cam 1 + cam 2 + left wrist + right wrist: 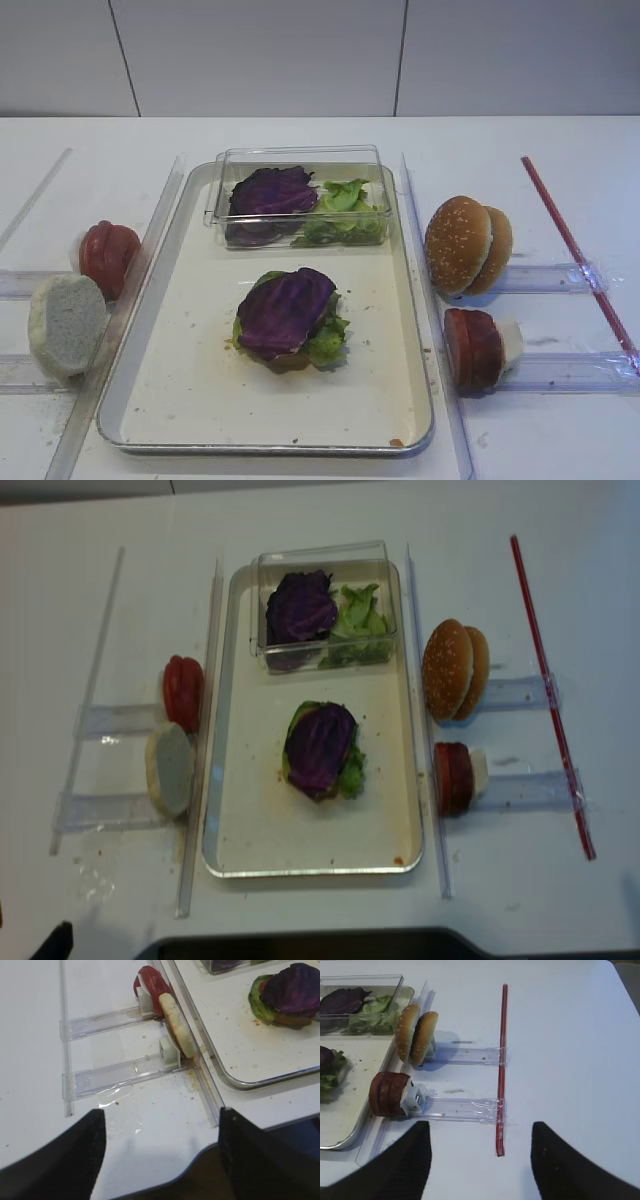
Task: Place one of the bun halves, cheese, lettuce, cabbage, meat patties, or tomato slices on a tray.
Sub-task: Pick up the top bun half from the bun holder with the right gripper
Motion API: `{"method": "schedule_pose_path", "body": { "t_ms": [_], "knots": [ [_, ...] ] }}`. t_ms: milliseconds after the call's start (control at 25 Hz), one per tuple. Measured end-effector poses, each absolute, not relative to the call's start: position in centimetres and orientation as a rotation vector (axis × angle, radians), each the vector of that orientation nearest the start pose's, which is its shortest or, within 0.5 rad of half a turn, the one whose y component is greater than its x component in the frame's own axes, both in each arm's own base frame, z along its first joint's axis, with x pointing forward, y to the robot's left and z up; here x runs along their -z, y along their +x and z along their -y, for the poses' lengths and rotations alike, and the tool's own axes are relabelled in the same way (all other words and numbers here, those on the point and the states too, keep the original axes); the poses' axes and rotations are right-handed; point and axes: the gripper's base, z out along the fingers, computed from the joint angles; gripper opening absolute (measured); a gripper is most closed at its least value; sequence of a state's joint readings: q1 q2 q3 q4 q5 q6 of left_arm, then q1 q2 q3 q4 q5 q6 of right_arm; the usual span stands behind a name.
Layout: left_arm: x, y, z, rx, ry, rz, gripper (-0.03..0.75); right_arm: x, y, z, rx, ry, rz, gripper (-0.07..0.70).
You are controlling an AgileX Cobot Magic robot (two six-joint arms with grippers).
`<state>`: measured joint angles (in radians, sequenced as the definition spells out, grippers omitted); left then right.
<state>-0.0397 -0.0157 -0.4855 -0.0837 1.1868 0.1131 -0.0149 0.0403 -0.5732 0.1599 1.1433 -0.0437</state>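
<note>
Right wrist view: we see the right gripper [479,1160] with both fingers [400,1170] spread wide, nothing between them, above bare table.
Sesame bun half [406,1032]: stands on edge in a clear holder, ahead and left of the left finger; its flat faces are upright, its long axis vertical, seeded dome facing the tray. A smoother bun half [424,1037] leans against its far side.
Patties [389,1094]: we count reddish-brown discs on edge in the nearer holder, just ahead of the left finger.
Red strip [501,1065]: runs straight away from between the fingers.
Tray [190,380]: left of the bun, well left of the right fingers; it bears a stack topped by cabbage [285,308] over lettuce [328,340], and a clear box [300,160] of more leaves.
Left gripper [162,1145]: fingers wide apart, empty; a pale bun half [179,1030] and red slices [155,992] stand ahead between them.
Surface: white table [520,140].
Room: we see a grey panelled wall [260,50].
</note>
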Motion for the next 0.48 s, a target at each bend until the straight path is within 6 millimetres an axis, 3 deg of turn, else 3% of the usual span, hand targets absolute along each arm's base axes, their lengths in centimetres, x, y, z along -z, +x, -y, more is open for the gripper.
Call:
{"method": "schedule_pose_path", "body": {
  "t_ms": [240,480],
  "knots": [
    [-26.4,-1.2,0.7,0.06,0.176,-2.159,0.44,-32.2,0.7,-1.5,-0.183,-0.046,-2.138,0.454],
    [-26.4,-1.2,0.7,0.06,0.176,-2.159,0.44,-35.0,3.7,-2.2,-0.302,-0.041,-2.212,0.454]
  ]
}}
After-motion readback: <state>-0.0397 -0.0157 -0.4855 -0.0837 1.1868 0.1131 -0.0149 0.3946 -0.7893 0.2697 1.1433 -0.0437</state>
